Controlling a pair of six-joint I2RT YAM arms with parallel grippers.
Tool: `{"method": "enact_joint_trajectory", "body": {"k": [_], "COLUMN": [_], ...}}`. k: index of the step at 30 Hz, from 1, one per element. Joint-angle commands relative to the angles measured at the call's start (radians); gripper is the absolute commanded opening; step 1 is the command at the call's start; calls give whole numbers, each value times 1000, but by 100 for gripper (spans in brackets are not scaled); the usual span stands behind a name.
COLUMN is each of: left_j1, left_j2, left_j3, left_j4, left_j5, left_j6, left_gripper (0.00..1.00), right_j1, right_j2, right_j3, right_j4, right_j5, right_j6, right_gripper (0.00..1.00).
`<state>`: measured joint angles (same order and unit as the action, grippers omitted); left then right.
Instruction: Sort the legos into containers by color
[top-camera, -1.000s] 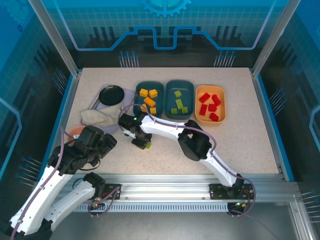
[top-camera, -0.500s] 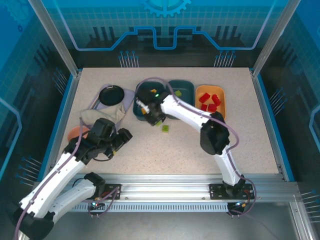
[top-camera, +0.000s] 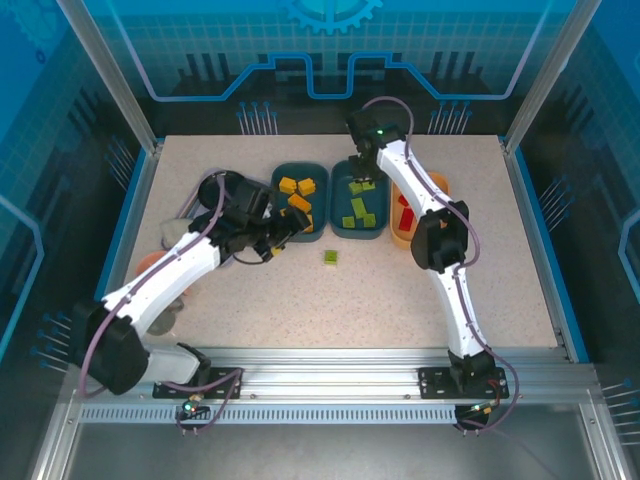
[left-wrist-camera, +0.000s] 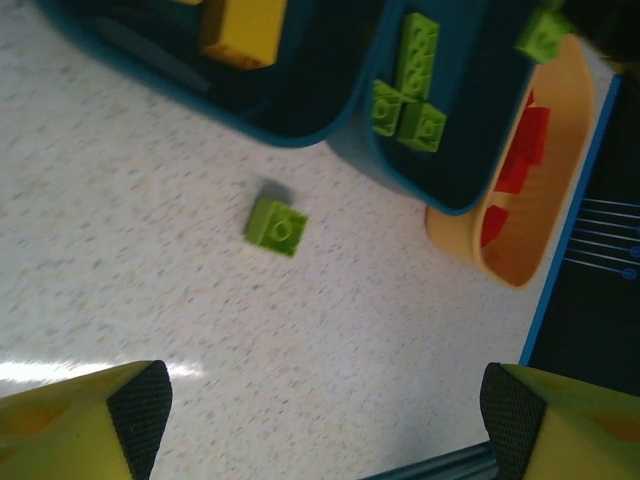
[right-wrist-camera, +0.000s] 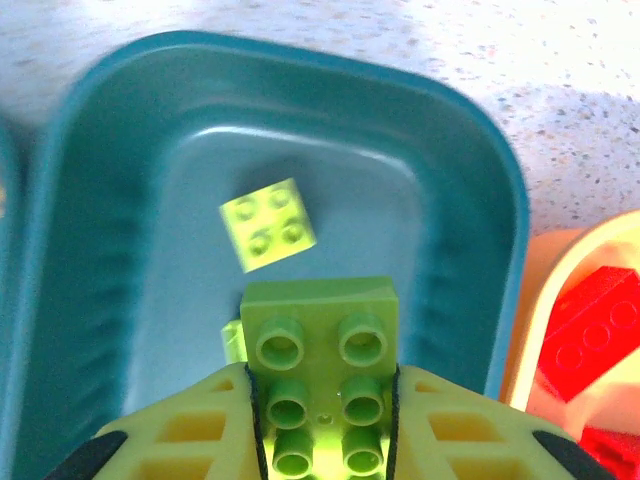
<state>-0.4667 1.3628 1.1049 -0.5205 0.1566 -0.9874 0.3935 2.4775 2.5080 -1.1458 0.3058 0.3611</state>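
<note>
Because the right gripper (right-wrist-camera: 320, 435) hangs over the far end of the middle teal tray (right-wrist-camera: 100, 210) with its fingers clamped on a lime brick (right-wrist-camera: 320, 345), a careless release could bounce the brick over the wall into the pale orange tray (right-wrist-camera: 560, 265) beside it. The right arm (top-camera: 440, 250) stretches toward the far edge of the table (top-camera: 480, 270), wrist tipped down. The left arm (top-camera: 170, 275) reaches diagonally from the near left corner. The left gripper (left-wrist-camera: 320, 420), fingers wide apart and empty, faces a loose lime brick (left-wrist-camera: 276, 225) on the table before the trays.
</note>
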Motion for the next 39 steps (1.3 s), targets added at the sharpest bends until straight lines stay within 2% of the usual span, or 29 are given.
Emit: {"method": "enact_joint_trajectory", "body": {"k": [1, 7, 8, 11, 13, 20, 23, 28, 32, 33, 35, 39], "left_j1": [-10, -12, -12, -12, -12, -11, -11, -7, 3, 7, 18, 34], "left_j2": [74, 154, 158, 158, 154, 101, 41, -112, -263, -305, -383, -522], "left_j3": [78, 144, 146, 138, 130, 117, 100, 21, -74, -101, -149, -246], "left_j4": [40, 40, 37, 36, 34, -3, -58, -161, -251, -277, -323, -387], "left_j5": [33, 40, 43, 43, 42, 10, -31, -105, -139, -147, -164, -186], "left_j6": [44, 62, 64, 66, 66, 62, 67, 66, 54, 49, 36, 8], "left_gripper": [84, 83, 83, 83, 83, 83, 84, 84, 84, 84, 85, 85], "right_j1": [-27, -42, -42, -39, -39, -13, 20, 98, 190, 224, 279, 346], "right_j2": [91, 138, 143, 146, 143, 40, -81, -324, -472, -490, -510, -547], "right_j3": [100, 102, 105, 113, 114, 93, -28, -406, -699, -744, -803, -922], "right_j4": [-89, -23, -18, -15, -16, 11, 71, 222, 331, 327, 298, 299], "right_j5": [32, -13, -20, -26, -35, -53, -60, -78, -175, -162, -123, -141], "right_j6": [62, 63, 66, 74, 82, 66, 28, -55, -147, -169, -161, 4], "right_gripper": [30, 34, 37, 54, 61, 60, 60, 62, 68, 70, 72, 75]}}
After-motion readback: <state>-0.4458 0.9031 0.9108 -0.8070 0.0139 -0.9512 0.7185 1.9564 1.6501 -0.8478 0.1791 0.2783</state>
